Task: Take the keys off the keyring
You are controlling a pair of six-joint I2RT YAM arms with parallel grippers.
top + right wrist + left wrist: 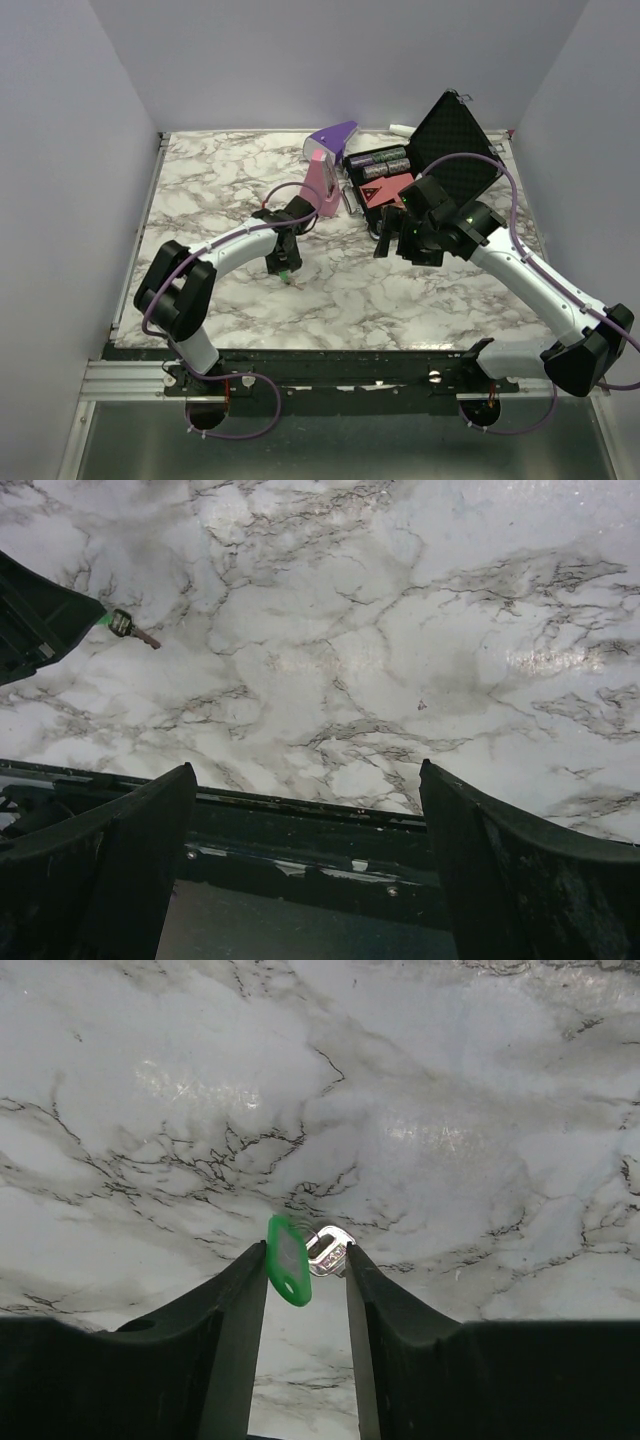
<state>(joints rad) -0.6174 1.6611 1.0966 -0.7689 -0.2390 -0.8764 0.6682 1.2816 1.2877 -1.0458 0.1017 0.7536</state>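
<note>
My left gripper (283, 262) points down at the marble table (200, 190), left of centre. In the left wrist view its jaws (306, 1252) are closing on the keys at the very tips. The green plastic key head (288, 1260) lies against the left finger and a silvery key (330, 1252) against the right finger. The thin keyring between them is barely visible. The green head shows at the gripper tip in the top view (286, 273) and in the right wrist view (120, 624). My right gripper (388, 238) is wide open and empty (305, 770), hovering right of centre.
A purple-and-pink wedge-shaped object (325, 165) stands at the back centre. An open black case (455, 145) holds batteries (380, 160) and a red part (388, 190) at the back right. The black front rail (300, 825) lies along the table's front edge.
</note>
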